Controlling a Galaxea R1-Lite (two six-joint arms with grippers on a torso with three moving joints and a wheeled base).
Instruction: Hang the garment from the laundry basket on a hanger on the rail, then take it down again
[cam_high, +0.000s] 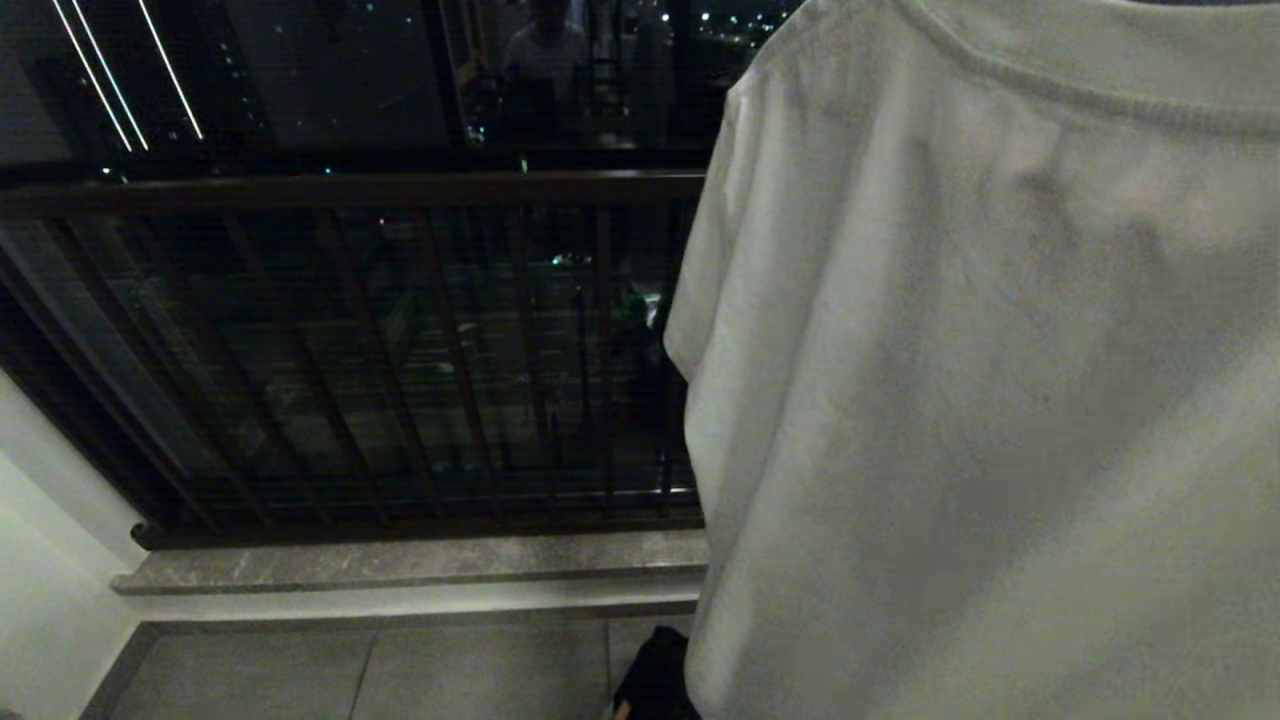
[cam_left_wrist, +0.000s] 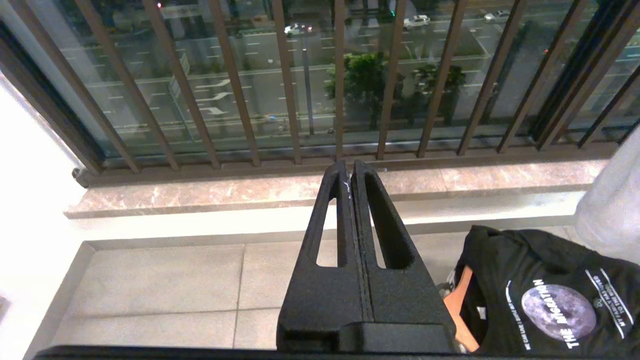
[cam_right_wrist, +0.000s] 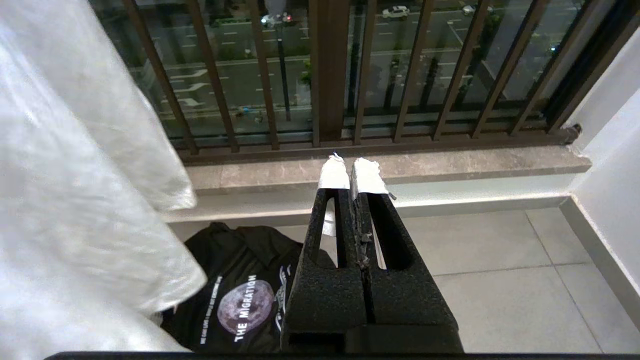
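Note:
The garment, a black T-shirt (cam_left_wrist: 540, 300) with a round moon print, lies bunched low on the tiled floor; it also shows in the right wrist view (cam_right_wrist: 235, 285) and at the head view's lower edge (cam_high: 655, 675). The orange hanger (cam_left_wrist: 460, 310) pokes out at its side. The laundry basket is hidden under the cloth. The rail is out of view. My left gripper (cam_left_wrist: 350, 167) is shut and empty, held above the floor beside the black T-shirt. On the shirt's other side, my right gripper (cam_right_wrist: 350, 165), with white-taped tips, is shut and empty.
A large white T-shirt (cam_high: 980, 380) hangs from above and fills the right of the head view, just over the black one. Dark balcony bars (cam_high: 400, 360) on a stone sill (cam_high: 410, 560) close the front. White walls (cam_right_wrist: 610, 150) stand at both sides.

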